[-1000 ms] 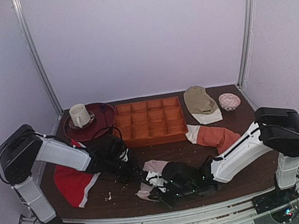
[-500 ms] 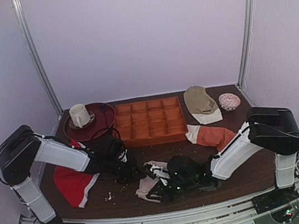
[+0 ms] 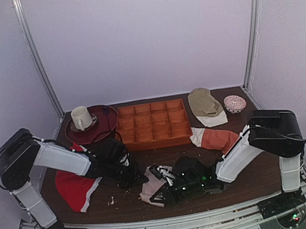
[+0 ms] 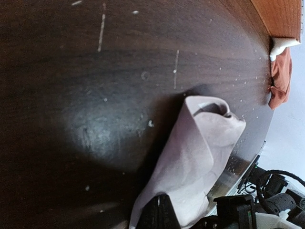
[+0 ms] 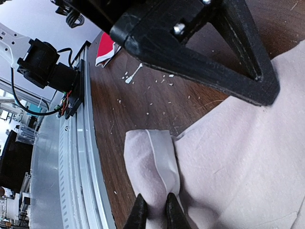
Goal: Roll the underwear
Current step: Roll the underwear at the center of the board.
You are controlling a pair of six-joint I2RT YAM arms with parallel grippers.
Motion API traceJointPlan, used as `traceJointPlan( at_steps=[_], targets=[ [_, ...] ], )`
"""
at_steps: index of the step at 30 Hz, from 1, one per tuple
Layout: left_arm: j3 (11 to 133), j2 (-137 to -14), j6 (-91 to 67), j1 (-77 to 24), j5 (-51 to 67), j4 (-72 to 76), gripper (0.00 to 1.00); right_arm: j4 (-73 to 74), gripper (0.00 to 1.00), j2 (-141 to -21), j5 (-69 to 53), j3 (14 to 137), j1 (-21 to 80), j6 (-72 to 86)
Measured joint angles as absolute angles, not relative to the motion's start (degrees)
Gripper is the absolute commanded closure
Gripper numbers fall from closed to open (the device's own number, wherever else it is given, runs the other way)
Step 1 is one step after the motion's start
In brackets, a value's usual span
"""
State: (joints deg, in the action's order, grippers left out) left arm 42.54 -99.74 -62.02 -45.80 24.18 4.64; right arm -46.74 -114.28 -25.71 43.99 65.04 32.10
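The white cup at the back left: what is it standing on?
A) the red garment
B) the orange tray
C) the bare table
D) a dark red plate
D: the white cup stands on the dark red plate, just left of the orange tray.
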Motion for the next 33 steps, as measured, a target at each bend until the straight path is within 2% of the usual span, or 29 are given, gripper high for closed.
traceJointPlan(
  at_steps=[9,19,26,33],
  targets=[
    [42.46,-98.61,-62.0,-45.8,22.72,2.63,1.0,-46.26,1.0,-114.78,-27.59,44.42,64.18,35.66],
    [42.39,-97.14,-61.95,-45.8,21.67,0.25,1.0,-48.95,1.0,-119.72,-37.74,47.88,60.45,40.71],
    [42.48,-93.3,-60.84,-45.8,21.28,-2.9,0.96,-49.08,1.0,-120.25,-40.4,48.31,59.48,41.89],
    [42.41,-83.48,-59.31,-45.8,20.16,-7.94,0.88,-48.9,1.0,-120.62,-42.57,48.71,58.87,42.52]
  ],
)
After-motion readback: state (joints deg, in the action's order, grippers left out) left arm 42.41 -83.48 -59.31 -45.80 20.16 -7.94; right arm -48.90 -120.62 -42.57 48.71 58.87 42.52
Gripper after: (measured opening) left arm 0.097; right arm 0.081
